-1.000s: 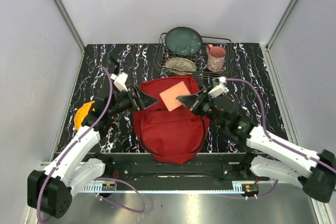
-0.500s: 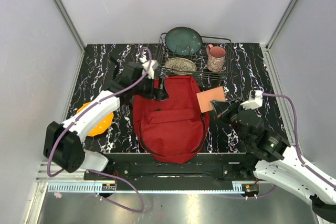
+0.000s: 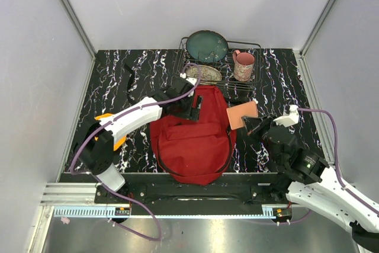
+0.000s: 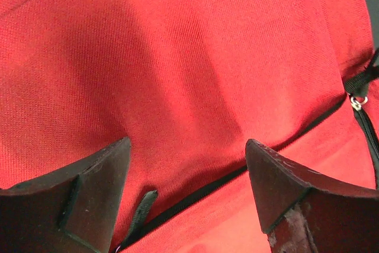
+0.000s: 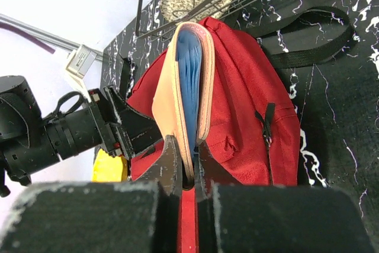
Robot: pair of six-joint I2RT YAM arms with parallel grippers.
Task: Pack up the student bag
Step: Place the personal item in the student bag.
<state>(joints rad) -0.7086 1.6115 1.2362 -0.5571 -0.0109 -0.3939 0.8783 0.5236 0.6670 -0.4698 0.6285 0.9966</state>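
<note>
The red student bag lies flat in the middle of the black marbled table. My left gripper hovers open over the bag's upper part; in the left wrist view its fingers straddle red fabric, the black zipper line and a zipper pull. My right gripper is shut on a peach-covered notebook with blue pages, held on edge beside the bag's right side.
A wire dish rack at the back holds a teal plate, a patterned plate and a pink mug. An orange-yellow object lies left under my left arm. A black strap lies at the back left.
My left gripper has swung right, from the bag's left edge to over its top. My right gripper carried the notebook from above the bag to its right side, then held.
</note>
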